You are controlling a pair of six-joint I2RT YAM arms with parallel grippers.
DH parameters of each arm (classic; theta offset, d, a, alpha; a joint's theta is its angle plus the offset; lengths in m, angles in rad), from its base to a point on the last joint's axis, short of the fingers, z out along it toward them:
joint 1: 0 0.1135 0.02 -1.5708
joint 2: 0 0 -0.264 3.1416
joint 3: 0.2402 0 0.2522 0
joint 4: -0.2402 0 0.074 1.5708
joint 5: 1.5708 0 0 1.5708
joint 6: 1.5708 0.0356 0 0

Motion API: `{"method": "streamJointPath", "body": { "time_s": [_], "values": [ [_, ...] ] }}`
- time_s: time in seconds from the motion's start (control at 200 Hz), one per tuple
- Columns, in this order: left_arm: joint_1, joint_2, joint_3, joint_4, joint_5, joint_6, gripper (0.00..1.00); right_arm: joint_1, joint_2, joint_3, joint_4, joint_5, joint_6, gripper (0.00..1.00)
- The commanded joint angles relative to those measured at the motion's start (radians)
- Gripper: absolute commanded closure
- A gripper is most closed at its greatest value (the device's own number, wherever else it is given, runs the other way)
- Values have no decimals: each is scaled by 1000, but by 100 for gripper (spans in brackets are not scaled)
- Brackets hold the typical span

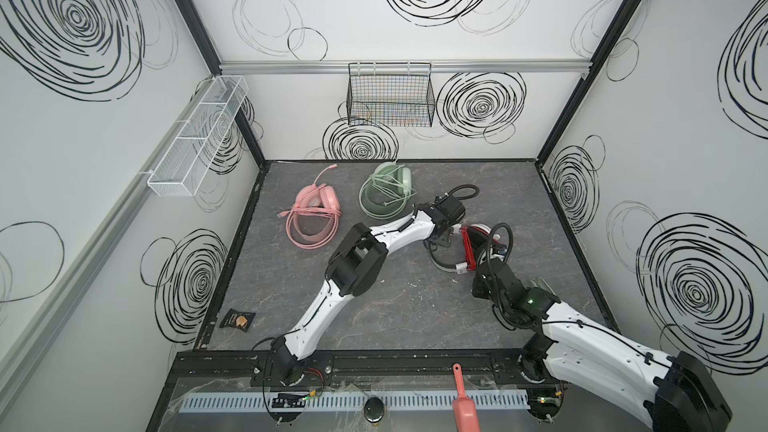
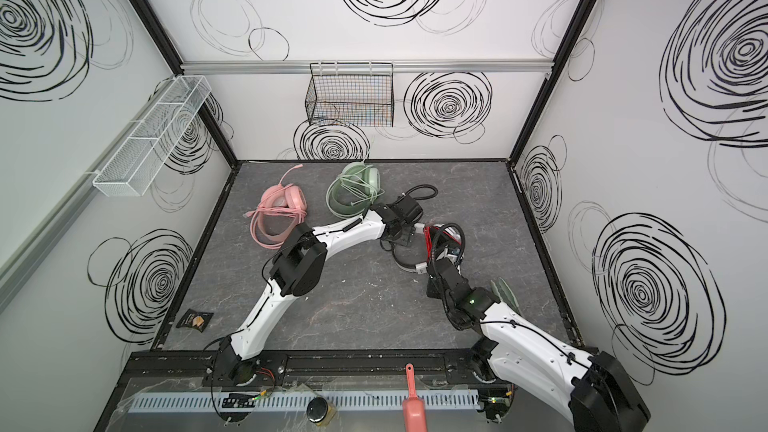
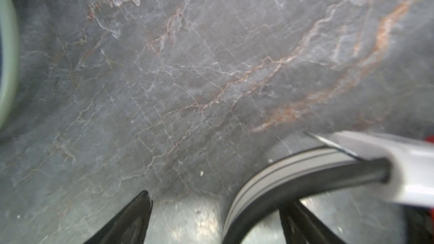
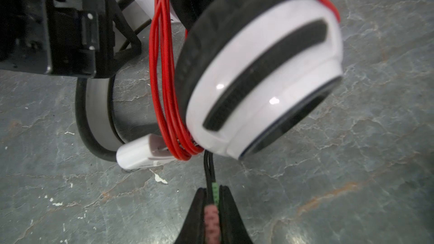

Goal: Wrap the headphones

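Three headsets on the grey marbled tabletop point(image 1: 415, 305); I am logging each as it is lying.

Item one: pink headset point(image 1: 316, 218), resting far left, its pink cable looped about it; I am judging it done.

Item two: mint-green headset point(image 1: 384, 195), lying just beside the pink one toward the back, with pale cable crossing over it; likewise judged done.

Item three: white-and-black headset point(image 4: 258, 78), sitting right of centre between both arms, red cable point(image 4: 164, 78) running round it in several turns.

Left gripper point(image 3: 216, 205): standing spread, with the headband point(image 3: 270, 174) passing between its fingers and nothing clamping it.

Right gripper point(image 4: 212, 191): pinching the plug ends point(image 4: 215, 195) close under the headset. I am judging that this is keeping the last turn taut while a place to tuck them is being found.
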Motion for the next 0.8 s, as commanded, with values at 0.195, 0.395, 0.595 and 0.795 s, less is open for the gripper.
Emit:
{"method": "streamJointPath", "body": {
  "time_s": [0.195, 0.395, 0.595, 0.795],
  "values": [
    [53, -391, -183, 118, 152, -25, 4, -7, -14, -27, 4, 14, 30, 70],
    [115, -649, -424, 237, 260, -38, 4, -5, -31, 17, -32, -16, 37, 43],
    [149, -924, -663, 253, 244, -3, 4, 1, -152, 178, -145, -89, -35, 42],
    [238, -1158, -836, 194, 307, 8, 3, 10, -298, 294, -193, 0, -101, 42]
  ]
}}
